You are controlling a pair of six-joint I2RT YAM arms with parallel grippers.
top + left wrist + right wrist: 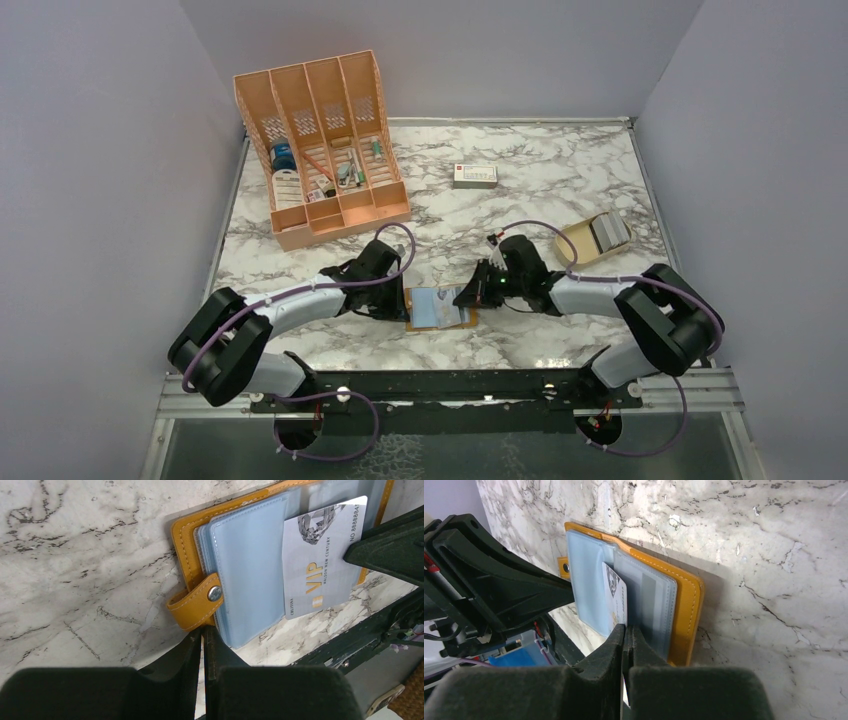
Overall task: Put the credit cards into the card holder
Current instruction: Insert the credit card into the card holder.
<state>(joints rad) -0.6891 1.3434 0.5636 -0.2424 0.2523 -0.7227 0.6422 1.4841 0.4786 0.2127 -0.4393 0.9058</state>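
The card holder (432, 310) lies open on the marble near the front edge, with a mustard cover (187, 540) and grey-blue sleeves (250, 575). My left gripper (400, 302) is shut at its left edge, with the tips (204, 630) pinched where the studded strap (197, 605) ends. My right gripper (468, 296) is shut on a silver credit card (320, 565) printed "VIP". This card (615, 595) lies across the sleeves near the fold. I cannot tell whether it sits in a pocket. More grey credit cards (608, 233) rest in the tan dish (578, 243).
An orange desk organiser (320, 150) with pens and small items stands at the back left. A white box with a red mark (475, 175) lies at the back centre. The black rail (450, 385) of the arm bases runs along the near edge.
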